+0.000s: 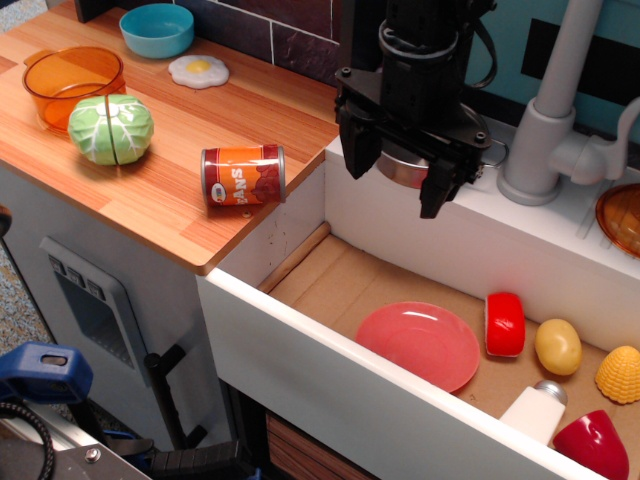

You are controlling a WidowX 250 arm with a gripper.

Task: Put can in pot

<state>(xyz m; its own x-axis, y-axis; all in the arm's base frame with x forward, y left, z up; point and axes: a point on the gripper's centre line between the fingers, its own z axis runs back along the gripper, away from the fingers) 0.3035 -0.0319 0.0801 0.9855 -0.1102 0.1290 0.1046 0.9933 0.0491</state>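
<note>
The can (243, 176) lies on its side on the wooden counter (180, 140), near the counter's edge toward the sink, its orange-red label with white letters facing the camera and its silver ends pointing left and right. At about two o'clock from the can, well apart from it, the black gripper (396, 180) hangs above the back rim of the white sink (420, 215); its two fingers are spread apart with nothing pinched between them. Just behind the gripper and largely hidden by it sits the pot (402, 167), of which only a curved strip of shiny steel shows between the fingers; whether the gripper touches it cannot be told. At ten o'clock from the can rests a green cabbage (111, 128), and beside that, further toward ten o'clock, a translucent orange pot (72, 84). Toward twelve o'clock lie a fried egg (198, 70) and a blue bowl (157, 29). At three o'clock from the gripper stands a grey faucet (545, 130). Down in the sink, at about five o'clock from the can, lies a pink plate (418, 344), with a red block (505, 323) and a yellow lemon (558, 346) to its right.
</note>
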